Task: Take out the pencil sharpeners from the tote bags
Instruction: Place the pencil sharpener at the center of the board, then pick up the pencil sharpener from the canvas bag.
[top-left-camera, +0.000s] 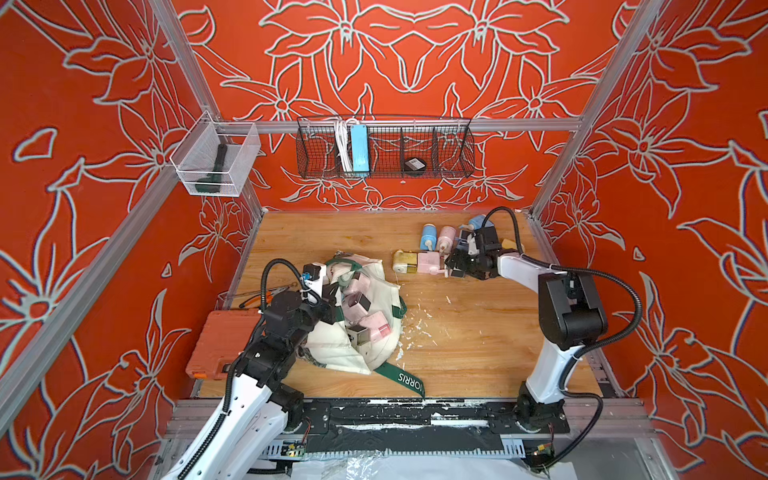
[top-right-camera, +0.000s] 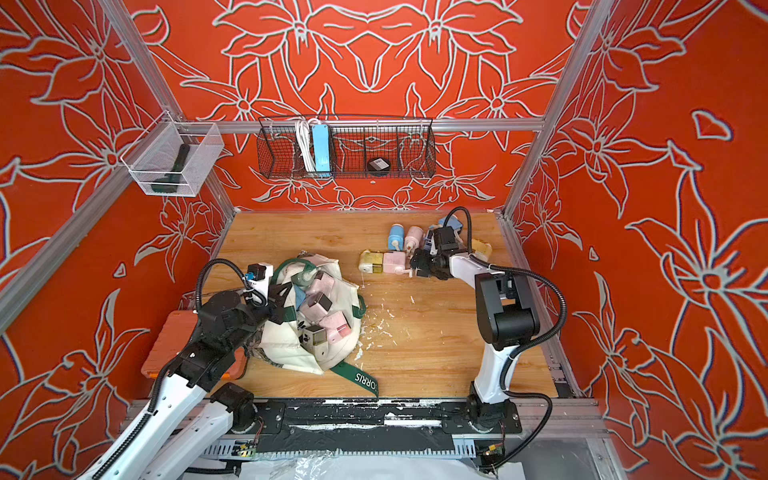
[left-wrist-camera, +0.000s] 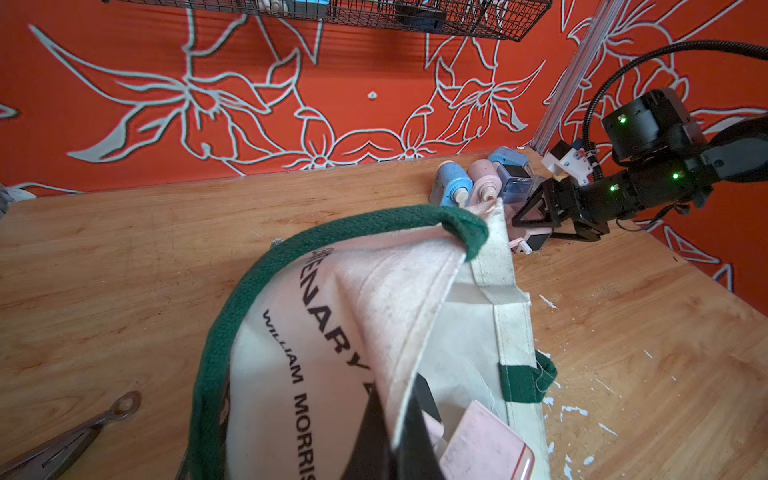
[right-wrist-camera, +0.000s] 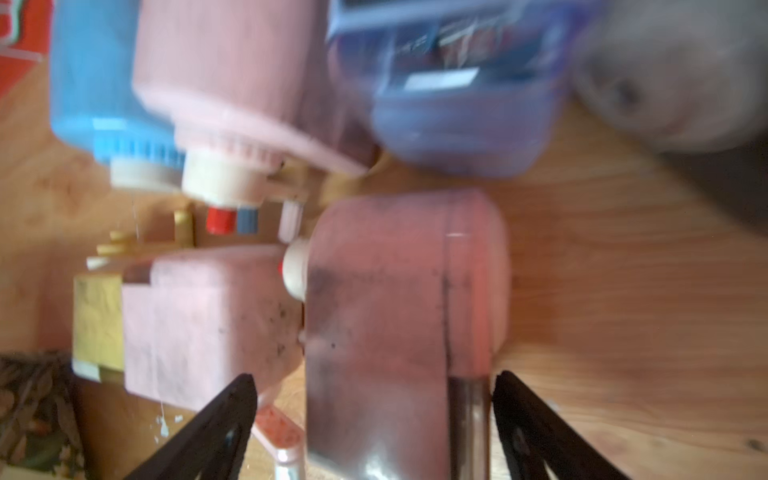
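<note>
The sharpeners (top-left-camera: 365, 320) in the tote (top-left-camera: 332, 353) lie beside your left gripper (top-left-camera: 331, 297), clamped on its rim, and well apart from your right gripper (right-wrist-camera: 374, 376), jaws apart astride a pink sharpener (right-wrist-camera: 395, 291).

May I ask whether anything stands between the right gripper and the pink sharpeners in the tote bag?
Yes: a pink and a yellow sharpener stand on the table between the right gripper and the tote bag, whose open mouth exposes the pink sharpeners. The gripper's open jaws flank another pink sharpener on the table.
</note>
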